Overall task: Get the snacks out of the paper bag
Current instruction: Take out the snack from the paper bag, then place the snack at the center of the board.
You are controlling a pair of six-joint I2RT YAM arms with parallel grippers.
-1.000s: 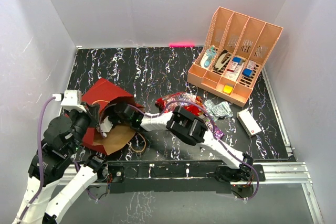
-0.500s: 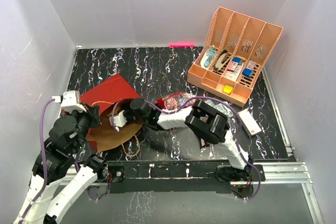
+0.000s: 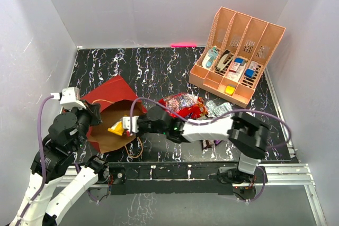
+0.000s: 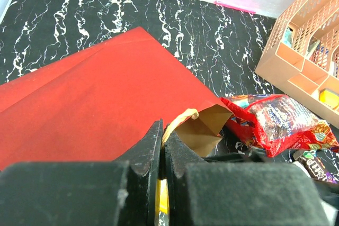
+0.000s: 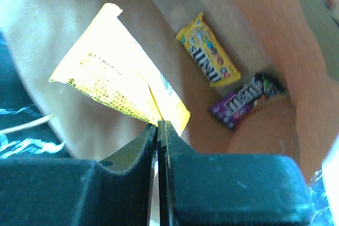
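The paper bag lies on its side at the left, red outside, its brown inside facing the near edge. My left gripper is shut on the bag's rim and tan cord handle. My right gripper is at the bag's mouth, shut on a yellow snack packet, which is bright in the right wrist view. A yellow bar and a purple bar lie deeper inside the bag. The large red packet, silvery packets and a dark bar lie on the table.
The peach slotted organizer stands at the back right with blue-and-white items in its slots. My right arm stretches across the near middle of the table. The bag's loose cord handle lies by the near edge. White walls enclose the table.
My right gripper has drawn back out of the bag to its mouth with the yellow packet in it, and its elbow has swung right. The bag's upper side has flattened.
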